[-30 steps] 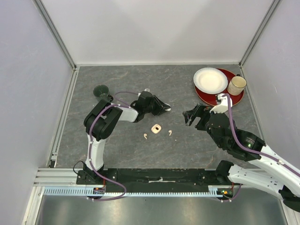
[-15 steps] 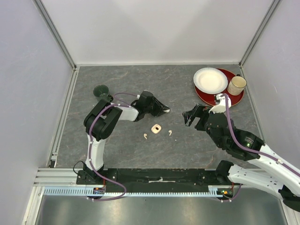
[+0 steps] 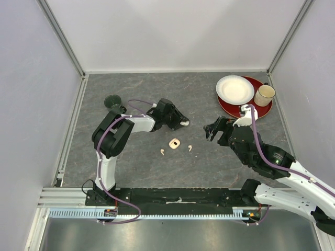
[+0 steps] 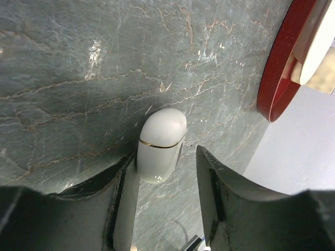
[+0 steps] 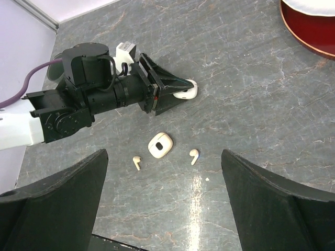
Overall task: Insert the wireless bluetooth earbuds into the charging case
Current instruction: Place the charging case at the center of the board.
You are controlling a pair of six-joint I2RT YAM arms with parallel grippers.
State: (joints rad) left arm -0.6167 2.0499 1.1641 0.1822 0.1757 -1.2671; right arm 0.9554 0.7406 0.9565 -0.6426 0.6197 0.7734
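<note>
A white oval charging case [image 4: 161, 144] with a thin gold seam lies closed on the grey table. It lies between the fingers of my left gripper [image 4: 167, 157], touching the left finger with a gap to the right one. The top view shows the case [image 3: 184, 123] at that gripper's [image 3: 179, 123] tip. Two tiny pale earbuds [image 5: 137, 162] [image 5: 194, 156] lie on the table either side of a beige rounded-square piece [image 5: 160, 145] with a dark hole. My right gripper [image 5: 164, 154] hangs wide open above them, right of them in the top view [image 3: 212, 129].
A red plate [image 3: 264, 110] holding a white bowl [image 3: 235, 89] and a cream mug [image 3: 264, 95] stands at the back right, just behind my right arm. A dark green cup [image 3: 112, 101] stands behind the left arm. White walls enclose the table.
My left gripper has shifted slightly, and the white case now shows more plainly at its fingertips. The right arm and the earbuds have hardly moved.
</note>
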